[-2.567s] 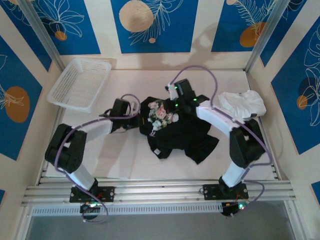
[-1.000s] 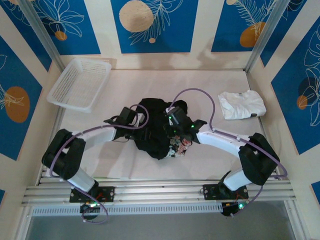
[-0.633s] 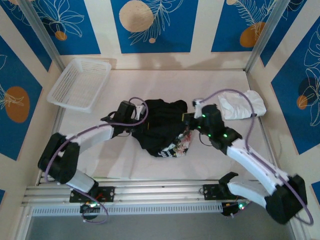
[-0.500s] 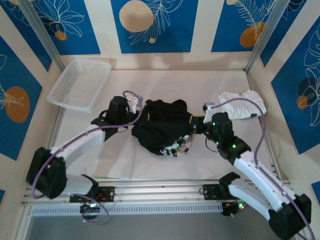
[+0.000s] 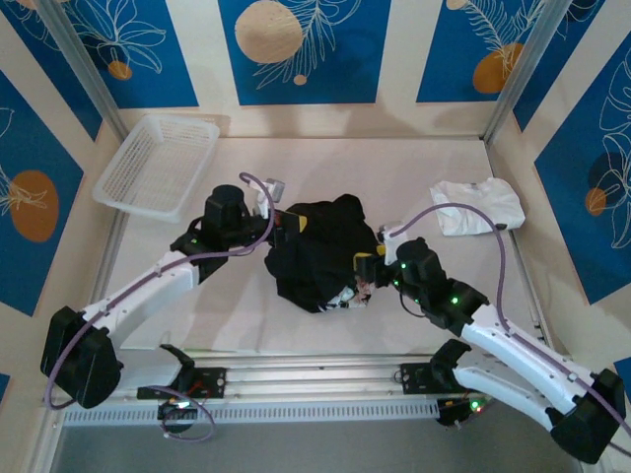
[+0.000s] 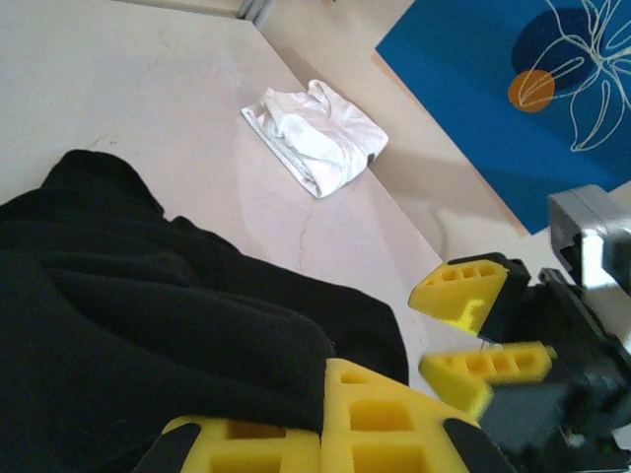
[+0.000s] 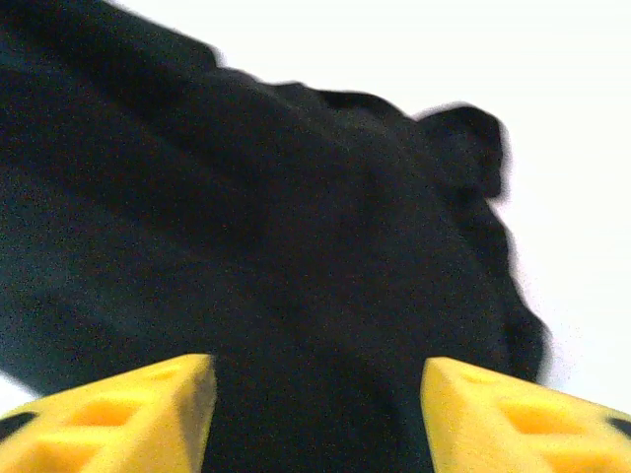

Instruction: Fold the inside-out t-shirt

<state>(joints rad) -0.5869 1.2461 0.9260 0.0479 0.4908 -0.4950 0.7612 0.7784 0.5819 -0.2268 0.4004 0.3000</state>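
The inside-out t-shirt [image 5: 315, 251] lies bunched in a black heap mid-table, with a bit of pink-and-white print [image 5: 356, 290] peeking out at its near right edge. My left gripper [image 5: 280, 223] is shut on the heap's far left edge. In the left wrist view black cloth [image 6: 148, 315] is pinched between the yellow pads of that gripper [image 6: 325, 419]. My right gripper [image 5: 368, 268] stands open at the heap's right side. In the right wrist view its fingers [image 7: 118, 414] are spread wide in front of the black cloth [image 7: 296, 227], holding nothing.
A smaller white folded garment [image 5: 478, 205] lies at the back right, also in the left wrist view [image 6: 315, 138]. A white mesh basket [image 5: 158, 163] stands at the back left. Bare tabletop [image 5: 227, 315] runs along the near side.
The right gripper has let go of the shirt and drawn back to its right side, now open. The left gripper kept its hold and rose. The shirt went from spread to bunched.
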